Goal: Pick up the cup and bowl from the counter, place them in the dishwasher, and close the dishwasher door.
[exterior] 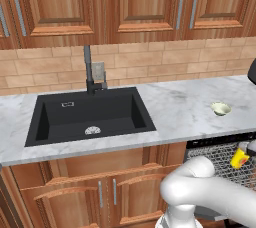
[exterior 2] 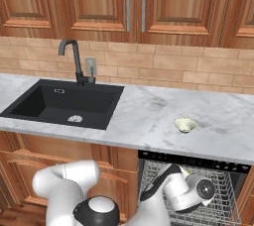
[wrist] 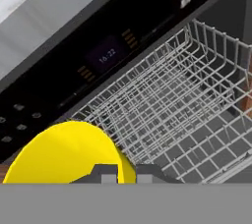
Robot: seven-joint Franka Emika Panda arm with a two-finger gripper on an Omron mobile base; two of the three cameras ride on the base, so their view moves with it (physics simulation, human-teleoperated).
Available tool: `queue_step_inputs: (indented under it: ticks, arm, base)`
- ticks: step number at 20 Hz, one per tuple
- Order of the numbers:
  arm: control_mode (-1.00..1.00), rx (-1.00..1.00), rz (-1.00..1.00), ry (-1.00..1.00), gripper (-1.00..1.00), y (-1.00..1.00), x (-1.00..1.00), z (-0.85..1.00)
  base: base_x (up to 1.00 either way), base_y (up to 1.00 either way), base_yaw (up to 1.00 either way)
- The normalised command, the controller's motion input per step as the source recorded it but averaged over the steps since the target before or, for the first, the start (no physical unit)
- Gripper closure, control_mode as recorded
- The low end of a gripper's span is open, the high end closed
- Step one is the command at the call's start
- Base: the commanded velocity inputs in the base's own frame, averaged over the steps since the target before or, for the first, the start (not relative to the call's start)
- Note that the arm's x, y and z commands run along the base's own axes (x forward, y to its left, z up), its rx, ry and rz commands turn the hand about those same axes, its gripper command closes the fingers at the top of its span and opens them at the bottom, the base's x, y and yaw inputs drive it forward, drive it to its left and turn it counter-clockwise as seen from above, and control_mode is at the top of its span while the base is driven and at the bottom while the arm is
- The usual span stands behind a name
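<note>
My gripper (wrist: 126,175) is shut on the yellow cup (wrist: 66,152), which hangs over the middle of the dishwasher's grey wire rack (wrist: 172,105). From the left base the cup (exterior: 240,158) with its red-orange mark hangs above the rack (exterior: 220,158), just below the counter's edge. The pale cream bowl (exterior: 220,108) stands alone on the marble counter (exterior: 180,107), above the dishwasher; it is also in the right base view, the bowl (exterior 2: 185,124) behind the rack (exterior 2: 225,188). The dishwasher door is open, partly in view below the rack.
A black sink (exterior: 90,114) with a dark faucet (exterior: 89,72) lies left of the bowl. The dishwasher's black control strip (wrist: 106,56) with a lit display runs above the rack. Wooden cabinet doors (exterior: 110,192) flank the dishwasher on the left. My own arm (exterior 2: 178,193) covers the rack's front left.
</note>
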Motion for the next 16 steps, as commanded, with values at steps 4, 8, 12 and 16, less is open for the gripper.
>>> queue_step_inputs:
  ticks: [4, 8, 12, 16]
  arm:
    - [-1.00, 0.00, 0.00, 0.06, 1.00, 0.00, 0.00, -0.30]
    - [-1.00, 0.00, 0.02, 0.00, 1.00, 0.00, 0.00, -0.34]
    - [-1.00, 0.03, 0.04, 0.00, 1.00, 0.00, 0.00, -0.40]
    - [-1.00, 0.00, 0.03, 0.00, 1.00, 0.00, 0.00, -0.49]
  base:
    - [0.00, 0.00, 0.00]
    - [0.00, 0.00, 0.00]
    - [0.00, 0.00, 0.00]
    - [0.00, 0.00, 0.00]
